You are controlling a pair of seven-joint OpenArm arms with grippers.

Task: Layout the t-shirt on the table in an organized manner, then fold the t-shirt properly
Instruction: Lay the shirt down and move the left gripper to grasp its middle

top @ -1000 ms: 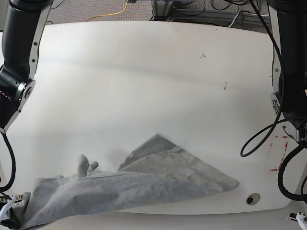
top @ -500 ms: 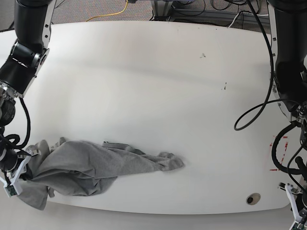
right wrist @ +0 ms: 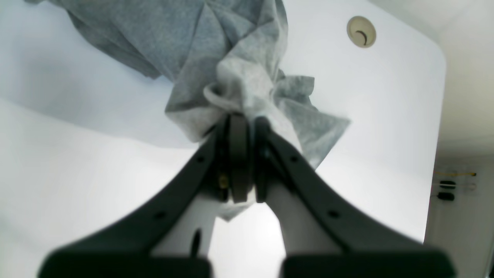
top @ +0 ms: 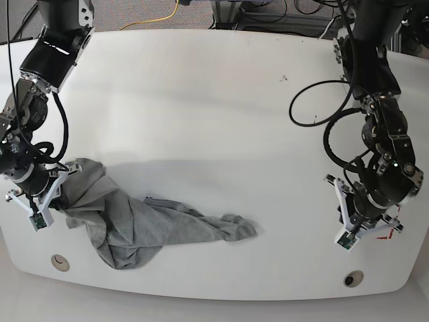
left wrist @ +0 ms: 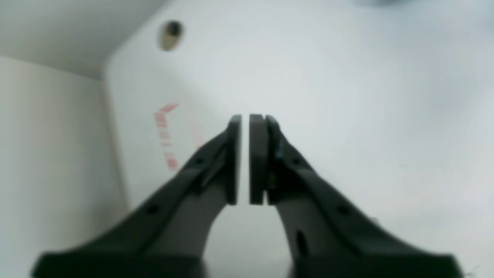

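From the left wrist camera we see the left gripper (left wrist: 245,158) over bare white table (left wrist: 347,96). Its two dark fingers (left wrist: 257,158) stand almost together, with only a thin sliver of white between the pads, and nothing is held between them. To the gripper's left lies a red dashed mark (left wrist: 166,135), blurred, and beyond it a round grommet hole (left wrist: 170,34) near the table's curved corner.

From the right wrist camera we see the right gripper (right wrist: 243,158) with its fingers pressed tight on a bunched fold of the grey t-shirt (right wrist: 231,77). The cloth rises out of the jaws in a twisted knot; a pale rolled edge loops just above the fingertips, and the rest of the shirt spreads away toward the top left across the table (right wrist: 386,116). A second grommet hole (right wrist: 361,26) sits beside the far corner, apart from the cloth.

In the base view we see the t-shirt (top: 147,225) crumpled in a long heap on the near left part of the table (top: 214,107). One end is gathered at the right gripper (top: 47,194) near the left edge, and a thin tail trails to the right toward the middle. The left gripper (top: 362,218) hangs over the right side, well apart from the shirt, just beside the red mark (top: 387,231). No lettering shows on the shirt.
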